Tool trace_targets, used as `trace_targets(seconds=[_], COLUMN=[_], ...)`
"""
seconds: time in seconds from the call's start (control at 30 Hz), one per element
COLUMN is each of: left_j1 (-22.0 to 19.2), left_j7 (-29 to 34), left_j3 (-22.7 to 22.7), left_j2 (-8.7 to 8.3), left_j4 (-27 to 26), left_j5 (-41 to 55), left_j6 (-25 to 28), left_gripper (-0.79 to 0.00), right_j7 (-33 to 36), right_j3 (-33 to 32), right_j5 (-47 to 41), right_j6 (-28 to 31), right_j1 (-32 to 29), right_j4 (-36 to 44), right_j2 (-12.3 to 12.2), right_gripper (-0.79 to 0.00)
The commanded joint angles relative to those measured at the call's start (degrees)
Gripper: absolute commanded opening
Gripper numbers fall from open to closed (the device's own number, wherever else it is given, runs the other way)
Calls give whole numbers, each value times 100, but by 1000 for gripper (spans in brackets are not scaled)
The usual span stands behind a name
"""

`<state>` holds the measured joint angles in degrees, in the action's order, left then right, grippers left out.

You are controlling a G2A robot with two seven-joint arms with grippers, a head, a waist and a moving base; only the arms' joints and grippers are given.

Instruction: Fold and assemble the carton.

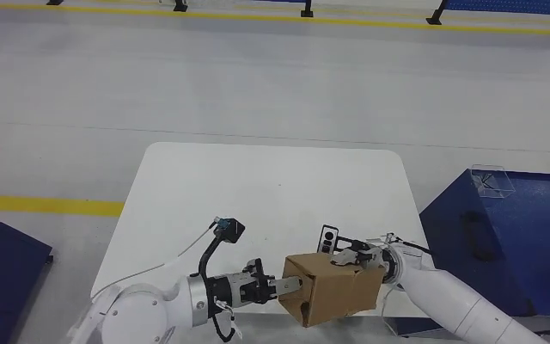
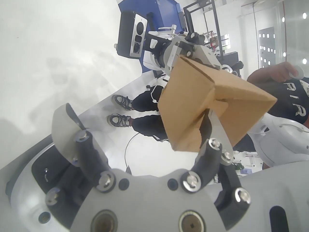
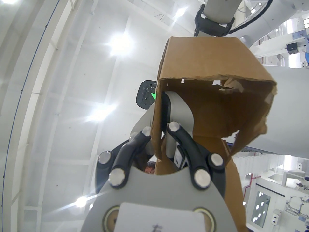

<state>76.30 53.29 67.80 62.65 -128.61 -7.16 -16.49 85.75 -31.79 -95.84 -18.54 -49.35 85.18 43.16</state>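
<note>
Carton (image 1: 337,291) at the table's (image 1: 258,185) 5 o'clock edge, between both arms.
Right gripper (image 3: 158,119) at the carton's 1 o'clock, fingers pinched tight on one carton wall. Left gripper (image 1: 289,285) at its 9 o'clock, fingers spread wide and clasping nothing; one seems tucked behind a flap.
</note>
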Motion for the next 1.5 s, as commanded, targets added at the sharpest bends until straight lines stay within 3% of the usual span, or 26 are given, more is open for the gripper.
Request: trace_targets(seconds=[0.0, 0.4, 0.57, 0.87, 1.1, 1.27, 1.47], left_j1=[-66, -259, -61, 694, 694, 694, 694], left_j7=[-34, -163, -242, -188, -188, -188, -188], left_j3=[-94, -412, 68, 1520, 1520, 1520, 1520], left_j2=[8, 26, -23, -152, -152, -152, -152], left_j4=[47, 147, -33, 116, 116, 116, 116], left_j5=[-9, -118, 151, 1000, 1000, 1000, 1000], left_j6=[-53, -189, -176, 452, 452, 452, 452], left_gripper=[0, 0, 0, 0, 0, 0, 0], right_j7=[3, 14, 14, 14, -62, -1807, -6473], right_j3=[12, 5, 5, 5, -4, -565, -1218], right_j5=[12, -37, -37, -37, -35, -1816, -4361], right_j6=[3, 14, 14, 14, 16, -1107, -1511], right_j1=[-1, -37, -37, -37, -42, -86, -399], right_j4=[19, 1, 1, 1, -10, 51, 323], right_j2=[-11, -69, -69, -69, -69, -129, -413], right_gripper=[-785, -785, -785, -785, -785, -785, -785])
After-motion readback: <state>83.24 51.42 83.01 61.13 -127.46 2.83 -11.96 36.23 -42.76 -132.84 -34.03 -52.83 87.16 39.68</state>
